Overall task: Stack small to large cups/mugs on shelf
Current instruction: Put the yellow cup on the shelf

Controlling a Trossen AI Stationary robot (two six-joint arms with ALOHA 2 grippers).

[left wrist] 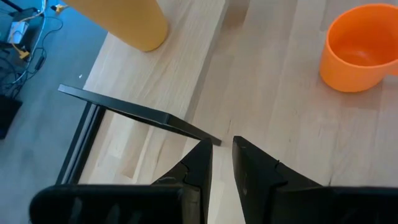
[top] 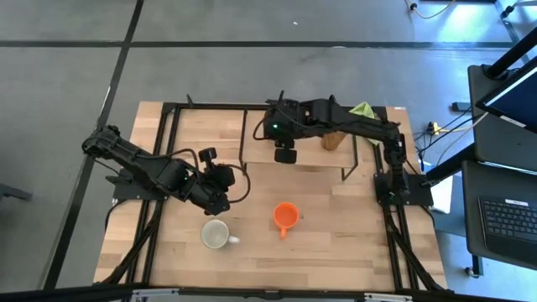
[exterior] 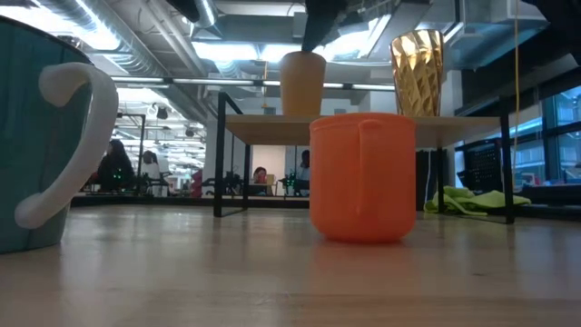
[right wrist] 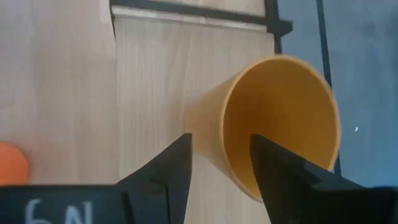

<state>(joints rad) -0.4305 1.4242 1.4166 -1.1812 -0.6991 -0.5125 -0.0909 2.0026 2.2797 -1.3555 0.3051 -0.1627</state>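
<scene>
The tan-yellow mug [right wrist: 273, 118] stands upright on the light-wood shelf [exterior: 454, 129], left of the amber tumbler [exterior: 417, 73]. My right gripper [right wrist: 221, 140] hangs open over the mug, pointing steeply down. One finger is inside its mouth and one outside, with the near wall in the gap between them. The small orange cup [top: 285, 216] and the white mug [top: 216, 234] stand on the tabletop near the front. My left gripper [left wrist: 222, 142] waits above the table left of the shelf, slightly open, with nothing between its fingers.
A green cloth [top: 362, 110] lies at the table's far right, behind the shelf. The shelf's thin black legs [left wrist: 143, 115] stand between my left gripper and the mugs on the board. Bare wood lies around the orange cup and the white mug.
</scene>
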